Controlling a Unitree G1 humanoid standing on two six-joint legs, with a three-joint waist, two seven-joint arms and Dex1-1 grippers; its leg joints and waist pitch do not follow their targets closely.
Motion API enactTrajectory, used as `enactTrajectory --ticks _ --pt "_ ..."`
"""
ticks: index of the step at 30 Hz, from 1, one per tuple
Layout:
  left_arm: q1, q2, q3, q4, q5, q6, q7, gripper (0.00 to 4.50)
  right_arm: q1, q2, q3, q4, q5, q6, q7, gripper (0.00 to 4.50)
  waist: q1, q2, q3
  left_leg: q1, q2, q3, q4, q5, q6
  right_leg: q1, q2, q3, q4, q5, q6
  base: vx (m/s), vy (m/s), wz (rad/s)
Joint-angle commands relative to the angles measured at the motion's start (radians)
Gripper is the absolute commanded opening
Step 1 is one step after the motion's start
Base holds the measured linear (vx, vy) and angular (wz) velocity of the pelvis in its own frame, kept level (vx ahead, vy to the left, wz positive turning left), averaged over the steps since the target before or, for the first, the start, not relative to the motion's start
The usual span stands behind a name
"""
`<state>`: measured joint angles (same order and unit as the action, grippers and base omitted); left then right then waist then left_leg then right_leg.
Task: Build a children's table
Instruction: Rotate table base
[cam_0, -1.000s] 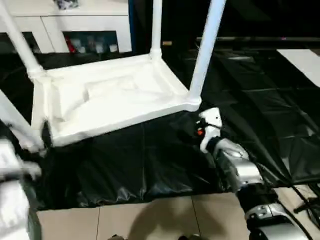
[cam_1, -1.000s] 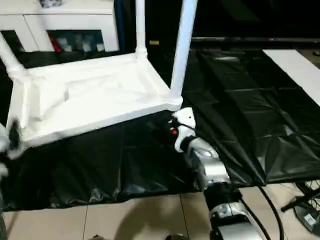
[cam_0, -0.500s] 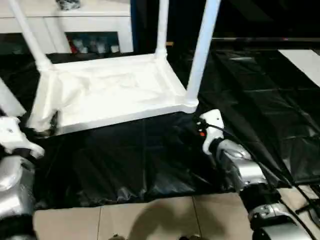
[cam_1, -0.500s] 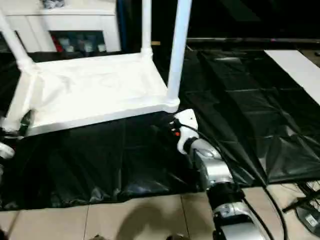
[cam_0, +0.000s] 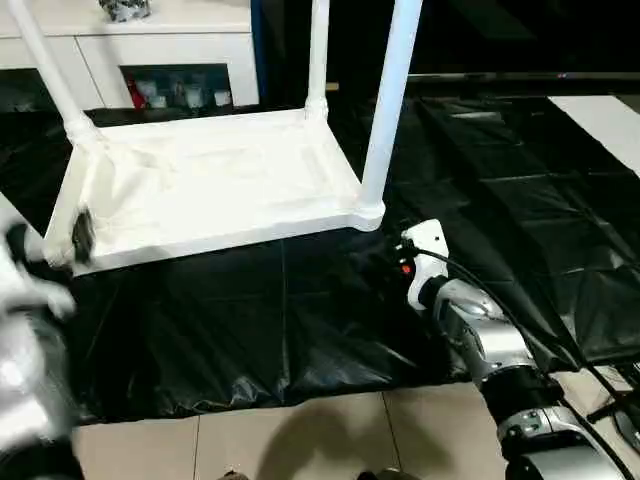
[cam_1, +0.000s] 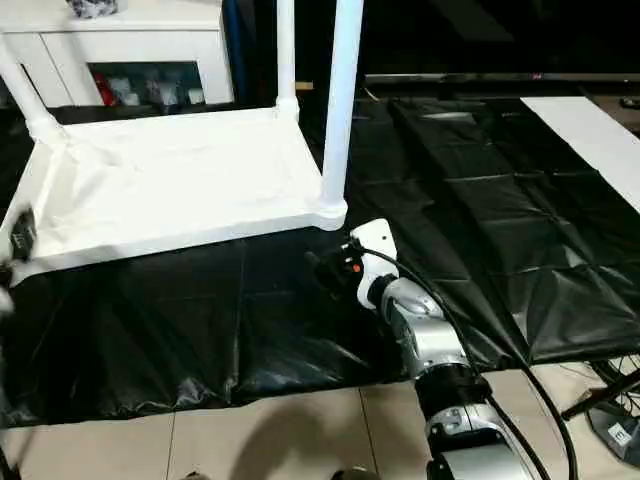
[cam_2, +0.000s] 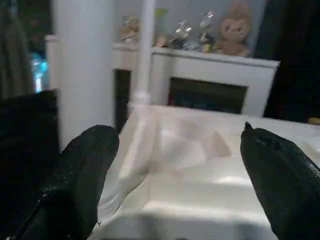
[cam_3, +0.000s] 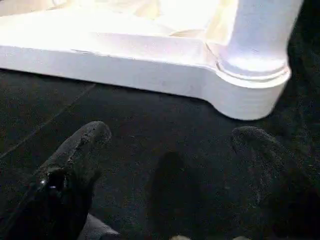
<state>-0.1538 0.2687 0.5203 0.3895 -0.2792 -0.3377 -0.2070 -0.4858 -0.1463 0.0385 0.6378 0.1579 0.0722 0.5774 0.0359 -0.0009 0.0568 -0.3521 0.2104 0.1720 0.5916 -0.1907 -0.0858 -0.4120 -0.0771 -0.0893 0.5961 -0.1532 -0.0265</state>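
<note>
Left pincer (cam_2: 175, 185) open, its black fingers (cam_2: 80, 175) spread wide and empty, held at the near left corner of the children's table (cam_0: 215, 185), facing across its underside. Children's table lies upside down on the black-draped bench (cam_0: 300, 320), toward the bench's far left part, ribbed underside up. Legs (cam_0: 392, 100) stand upright from the corner sockets; the near left corner is partly hidden by the blurred left arm. Right pincer (cam_3: 175, 145) open and empty, fingers apart, hovering low over the black cover just in front of the table's near right corner socket (cam_3: 252, 85), not touching it. White cabinet (cam_0: 150, 50) stands beyond the bench's far left edge. Tiled floor (cam_0: 300, 440) along the near edge.
</note>
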Motion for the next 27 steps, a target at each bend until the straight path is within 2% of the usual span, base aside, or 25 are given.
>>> enactTrajectory --ticks 1,4,9,10,11,12,13,14,15,16,17,19,21,23,24,26,27 --pt "0.011 -0.022 0.006 -0.05 0.038 -0.042 0.079 4.44 0.017 -0.01 0.004 -0.052 0.03 0.023 0.06 4.5 0.002 0.017 -0.065 0.002 0.02 -0.002 -0.073 -0.311 0.032 0.053 -0.051 0.046 -0.075 -0.301 -0.161 0.0 0.0 0.0" --pt "0.004 -0.027 0.015 -0.04 0.05 -0.063 0.104 4.44 0.026 -0.013 0.015 -0.078 0.044 0.026 0.106 4.5 0.003 0.017 -0.066 0.001 0.02 -0.004 -0.074 -0.303 0.035 0.053 -0.05 0.045 -0.074 -0.295 -0.153 0.0 0.0 0.0" --pt "-0.056 0.005 0.038 0.024 0.056 -0.059 0.129 4.44 0.025 -0.018 0.023 -0.089 0.052 0.027 0.142 4.5 0.004 0.015 -0.065 0.004 0.018 -0.004 -0.073 -0.299 0.03 0.051 -0.051 0.046 -0.073 -0.299 -0.156 0.0 0.0 0.0" --pt "-0.098 0.04 0.036 0.087 0.042 -0.047 0.108 4.44 0.021 -0.018 0.022 -0.084 0.05 0.026 0.14 4.5 0.004 0.011 -0.066 0.003 0.014 -0.004 -0.072 -0.29 0.031 0.051 -0.05 0.046 -0.074 -0.293 -0.154 0.0 0.0 0.0" --pt "-0.116 0.055 0.033 0.116 0.037 -0.046 0.094 4.44 0.019 -0.018 0.022 -0.082 0.049 0.026 0.139 4.5 0.006 0.014 -0.068 0.007 0.012 -0.003 -0.071 -0.287 0.03 0.049 -0.049 0.046 -0.072 -0.289 -0.153 0.0 0.0 0.0" --pt "-0.186 0.111 0.023 0.226 0.03 -0.053 0.055 4.44 0.011 -0.017 0.019 -0.077 0.046 0.027 0.135 4.5 0.008 0.009 -0.07 0.008 0.01 -0.003 -0.07 -0.269 0.032 0.049 -0.047 0.047 -0.069 -0.275 -0.15 0.0 0.0 0.0" --pt "-0.246 0.15 0.021 0.319 0.025 -0.061 0.032 4.44 0.008 -0.014 0.018 -0.077 0.045 0.031 0.136 4.5 0.01 0.017 -0.07 0.012 0.01 -0.006 -0.073 -0.275 0.027 0.048 -0.049 0.047 -0.068 -0.278 -0.147 0.0 0.0 0.0" --pt "-0.246 0.15 0.021 0.319 0.025 -0.061 0.032 4.44 0.008 -0.014 0.018 -0.077 0.045 0.031 0.136 4.5 0.01 0.017 -0.067 0.011 0.009 -0.006 -0.074 -0.277 0.025 0.048 -0.049 0.046 -0.071 -0.283 -0.144 0.0 0.0 0.0" --pt "-0.28 0.171 0.016 0.374 0.028 -0.051 0.019 4.44 0.006 -0.012 0.019 -0.076 0.043 0.033 0.136 4.5 0.011 0.021 -0.069 0.01 0.014 -0.009 -0.075 -0.277 0.015 0.052 -0.052 0.046 -0.064 -0.269 -0.15 0.0 0.0 0.0" --pt "-0.325 0.193 0.016 0.437 0.032 -0.039 0.008 4.44 0.005 -0.009 0.02 -0.076 0.043 0.035 0.138 4.5 0.009 0.02 -0.068 0.012 0.012 -0.007 -0.075 -0.283 0.005 0.05 -0.049 0.047 -0.065 -0.251 -0.161 0.0 0.0 0.0" --pt "-0.325 0.193 0.016 0.437 0.032 -0.039 0.008 4.44 0.005 -0.009 0.02 -0.076 0.043 0.035 0.138 4.5 0.011 0.021 -0.071 0.014 0.013 -0.007 -0.074 -0.279 0.002 0.051 -0.052 0.048 -0.061 -0.234 -0.169 0.0 0.0 0.0" --pt "-0.432 0.252 0.018 0.58 0.045 0.012 -0.01 4.44 0.002 -0.003 0.024 -0.08 0.043 0.038 0.142 4.5 0.011 0.03 -0.074 0.011 0.011 -0.008 -0.072 -0.255 0.002 0.055 -0.054 0.049 -0.054 -0.186 -0.184 0.0 0.0 0.0" --pt "-0.455 0.268 0.016 0.61 0.046 0.028 -0.032 4.44 0.002 -0.003 0.024 -0.083 0.044 0.039 0.143 4.5 0.013 0.027 -0.074 0.012 0.012 -0.006 -0.071 -0.249 0.001 0.055 -0.055 0.048 -0.054 -0.174 -0.19 0.0 0.0 0.0" --pt "-0.474 0.279 0.016 0.634 0.035 0.062 -0.081 4.44 0.002 -0.003 0.024 -0.086 0.047 0.04 0.148 4.5 0.015 0.036 -0.072 0.012 0.015 -0.005 -0.072 -0.265 -0.007 0.055 -0.056 0.047 -0.057 -0.176 -0.207 0.0 0.0 0.0" --pt "-0.479 0.282 0.015 0.645 0.015 0.081 -0.153 4.44 0.002 -0.004 0.026 -0.087 0.049 0.041 0.155 4.5 0.018 0.042 -0.071 0.014 0.014 -0.005 -0.071 -0.27 -0.01 0.054 -0.058 0.047 -0.057 -0.183 -0.212 0.0 0.0 0.0" --pt "-0.482 0.284 0.014 0.652 0.0 0.093 -0.203 4.44 0.001 -0.006 0.027 -0.087 0.05 0.042 0.161 4.5 0.023 0.04 -0.069 0.015 0.016 -0.003 -0.072 -0.293 -0.014 0.053 -0.057 0.048 -0.06 -0.205 -0.217 0.0 0.0 0.0" --pt "-0.485 0.287 0.008 0.675 -0.033 0.12 -0.326 4.44 0.002 -0.013 0.033 -0.091 0.051 0.044 0.181 4.5 0.029 0.04 -0.068 0.017 0.015 -0.002 -0.072 -0.301 -0.015 0.052 -0.059 0.048 -0.061 -0.225 -0.218 0.0 0.0 0.0"
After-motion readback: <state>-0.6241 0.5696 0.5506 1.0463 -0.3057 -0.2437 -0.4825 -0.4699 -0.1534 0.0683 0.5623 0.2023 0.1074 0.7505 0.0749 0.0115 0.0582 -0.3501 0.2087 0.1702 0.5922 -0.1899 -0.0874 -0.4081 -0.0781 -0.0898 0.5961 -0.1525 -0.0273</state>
